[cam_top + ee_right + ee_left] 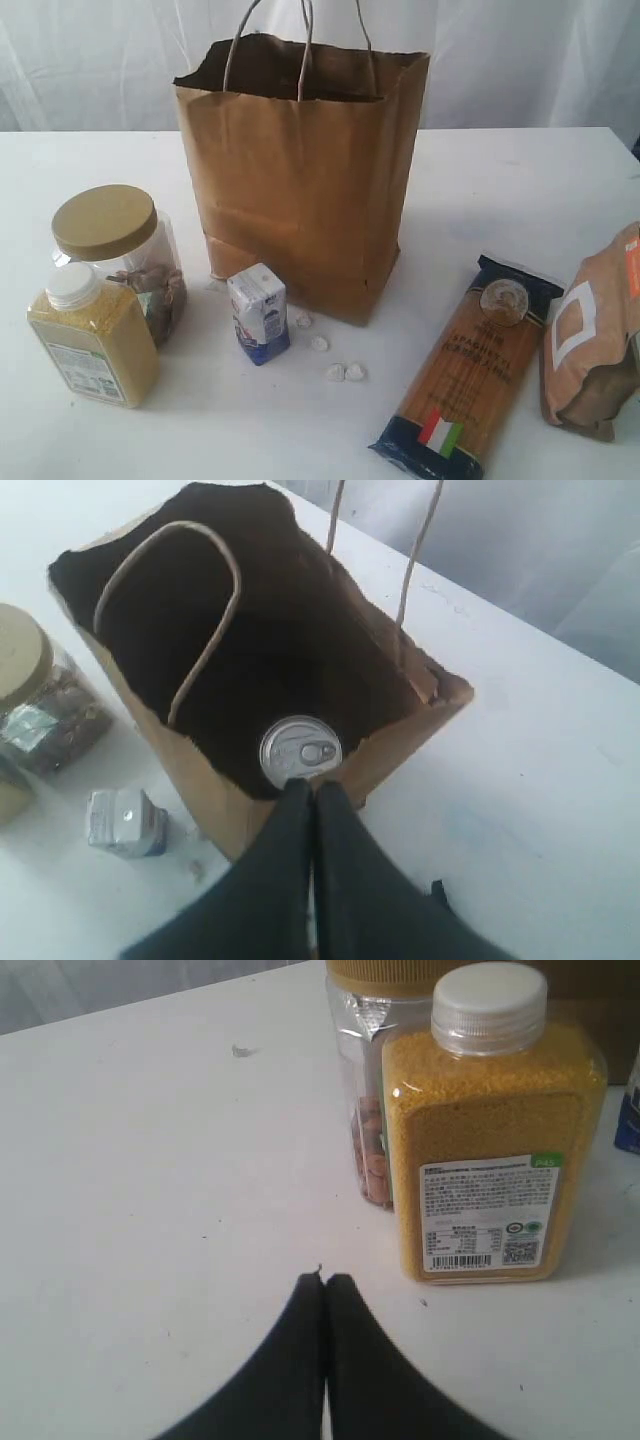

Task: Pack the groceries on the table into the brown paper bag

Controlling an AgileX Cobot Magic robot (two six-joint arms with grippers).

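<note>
At the middle of the white worktop (520,180) stands the brown paper bag (300,190), creased kraft paper with its mouth open and thin twisted handles upright. From my right wrist camera I see the pull-tab can (300,752) inside it, against the wall, silver lid up. My right tool (312,785) hangs over that rim, black fingers pressed together on nothing.

Just in front of the bag stands the small white-blue carton (260,312), its print too small to read, with white pebbles (345,372) beside it. On the left, the gold-lidded clear jar (110,235) sits just behind the white-capped yellow grain bottle (95,335). The bottle's white label shows a barcode, a QR code and a green corner. My left tool (325,1280) is closed tip to tip, empty, near that bottle.

On the right lies the dark-blue spaghetti pack (470,370) with an Italian flag. Beside it is the brown pouch (590,340), marked with a white square outline.
</note>
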